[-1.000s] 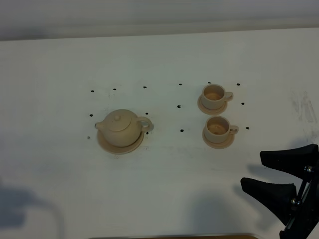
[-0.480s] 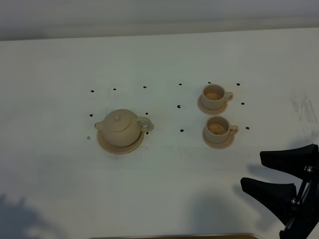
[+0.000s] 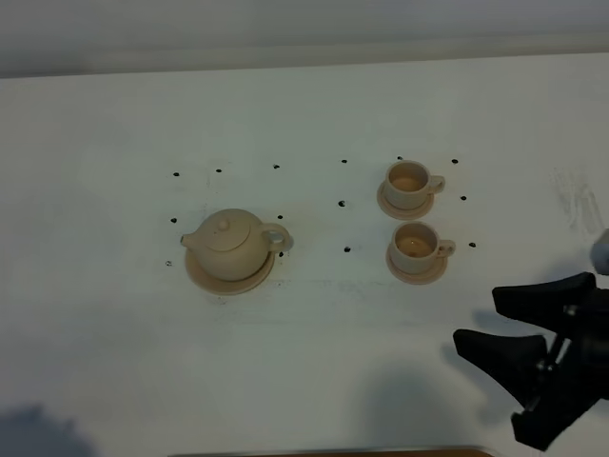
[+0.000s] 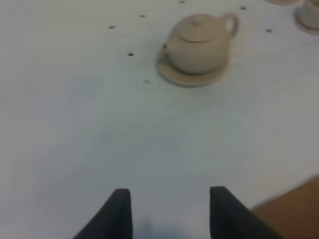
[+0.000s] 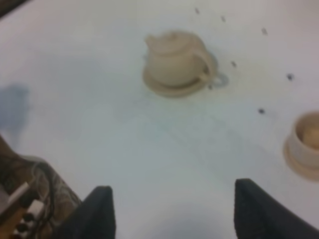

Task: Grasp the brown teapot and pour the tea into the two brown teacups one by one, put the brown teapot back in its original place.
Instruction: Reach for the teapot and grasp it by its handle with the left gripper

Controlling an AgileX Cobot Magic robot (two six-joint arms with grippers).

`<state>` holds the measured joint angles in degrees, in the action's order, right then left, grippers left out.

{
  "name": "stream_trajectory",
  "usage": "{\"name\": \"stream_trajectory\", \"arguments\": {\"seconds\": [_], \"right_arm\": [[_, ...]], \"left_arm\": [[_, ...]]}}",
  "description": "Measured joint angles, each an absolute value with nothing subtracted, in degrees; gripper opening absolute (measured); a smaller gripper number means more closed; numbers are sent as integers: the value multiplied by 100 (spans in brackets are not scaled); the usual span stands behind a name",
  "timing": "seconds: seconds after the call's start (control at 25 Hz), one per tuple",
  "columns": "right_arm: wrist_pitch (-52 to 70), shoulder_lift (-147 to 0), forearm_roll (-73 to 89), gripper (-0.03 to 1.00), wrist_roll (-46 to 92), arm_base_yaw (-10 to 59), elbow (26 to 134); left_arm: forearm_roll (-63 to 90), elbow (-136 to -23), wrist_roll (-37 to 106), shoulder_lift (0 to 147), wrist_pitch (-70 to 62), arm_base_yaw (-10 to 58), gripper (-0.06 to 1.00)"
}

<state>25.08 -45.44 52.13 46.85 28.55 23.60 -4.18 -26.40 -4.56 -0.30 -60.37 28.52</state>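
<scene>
Since both arms sit off from the crockery, the white table [image 3: 114,362] is mostly bare around the set. The right gripper [image 3: 476,321] is well apart from the brown teapot [image 3: 228,246], out past its handle side toward the front edge, with its jaws spread wide and empty. The left gripper [image 4: 169,191] is well clear of the teapot too, its fingers parted over bare table. The teapot stands upright, lid on, on its big saucer plate [image 3: 205,279]. Beyond the teapot's handle side, the far teacup [image 3: 409,179] and near teacup [image 3: 415,244] each sit on a little saucer. Tiny black dots [image 3: 346,249] are scattered around the teapot.
</scene>
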Motion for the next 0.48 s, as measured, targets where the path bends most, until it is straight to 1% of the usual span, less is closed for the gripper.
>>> {"name": "stream_trajectory", "arguments": {"seconds": [0.12,0.2,0.32,0.48], "right_arm": [[2306,-4813,4985,53,4427,2855,2360],[2257,-4945,4779,53,4264,2855,2371],[2203,-5136,4467,52,4004,2855,2422],[2107,-5343,4237,52,3798,2855,2491]], "left_arm": [[-412,-2640,-403,-30,-6037,2829,35],[-405,-2640,-386,-30,-6042,2659,35],[-405,-2640,-380,-30,-6041,2070,35],[-405,-2640,-380,-36,-6041,1040,35]]}}
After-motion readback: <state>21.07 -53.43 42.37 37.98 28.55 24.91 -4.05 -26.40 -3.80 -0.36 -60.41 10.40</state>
